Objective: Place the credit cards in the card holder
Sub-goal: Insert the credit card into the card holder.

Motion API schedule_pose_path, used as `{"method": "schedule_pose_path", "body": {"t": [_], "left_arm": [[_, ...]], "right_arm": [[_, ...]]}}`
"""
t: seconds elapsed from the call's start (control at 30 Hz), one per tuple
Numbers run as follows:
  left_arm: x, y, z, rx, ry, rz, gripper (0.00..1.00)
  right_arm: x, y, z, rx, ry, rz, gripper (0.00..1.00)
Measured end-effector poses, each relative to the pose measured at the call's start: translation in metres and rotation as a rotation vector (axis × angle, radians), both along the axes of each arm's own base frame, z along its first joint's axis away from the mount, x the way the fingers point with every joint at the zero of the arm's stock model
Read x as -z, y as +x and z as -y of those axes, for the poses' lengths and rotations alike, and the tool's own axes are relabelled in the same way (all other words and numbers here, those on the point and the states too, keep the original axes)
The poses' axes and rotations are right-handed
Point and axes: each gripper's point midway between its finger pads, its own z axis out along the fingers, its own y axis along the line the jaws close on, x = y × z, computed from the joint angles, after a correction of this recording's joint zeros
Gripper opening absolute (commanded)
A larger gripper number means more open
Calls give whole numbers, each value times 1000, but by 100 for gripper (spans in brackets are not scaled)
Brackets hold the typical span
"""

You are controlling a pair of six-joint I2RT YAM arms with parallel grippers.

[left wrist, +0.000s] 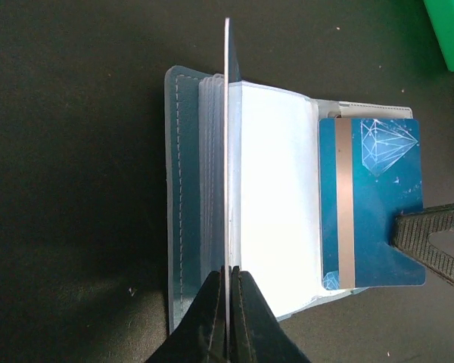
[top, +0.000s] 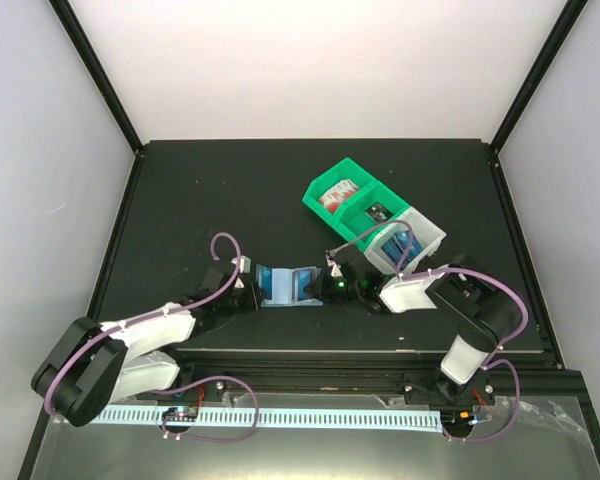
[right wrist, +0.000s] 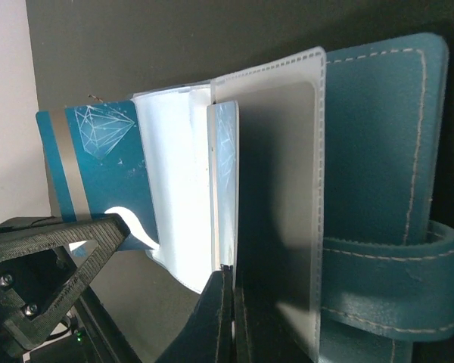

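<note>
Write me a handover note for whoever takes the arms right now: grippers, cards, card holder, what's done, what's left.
Left gripper: shut on the first credit card, holding it at the open card holder.
Right gripper: shut on the second credit card, which overlaps the outer edge of the clear sleeves.
Card holder: lies open between the two grippers, sleeves fanned up.
Done: holder open, both cards in hand and at the sleeves.
Left: neither card looks fully seated, and I cannot tell if either has entered a pocket. Probably slide each one in, then release.
</note>
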Motion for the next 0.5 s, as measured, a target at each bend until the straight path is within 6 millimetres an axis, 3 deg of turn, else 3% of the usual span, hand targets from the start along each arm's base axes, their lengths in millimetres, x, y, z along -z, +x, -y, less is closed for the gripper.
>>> {"method": "schedule_pose_path", "body": {"t": [0.5], "left_arm": [[2, -2, -5, -24, 18, -23, 2]], "right_arm": [[4, 2, -15, -21, 84, -28, 1]]}}
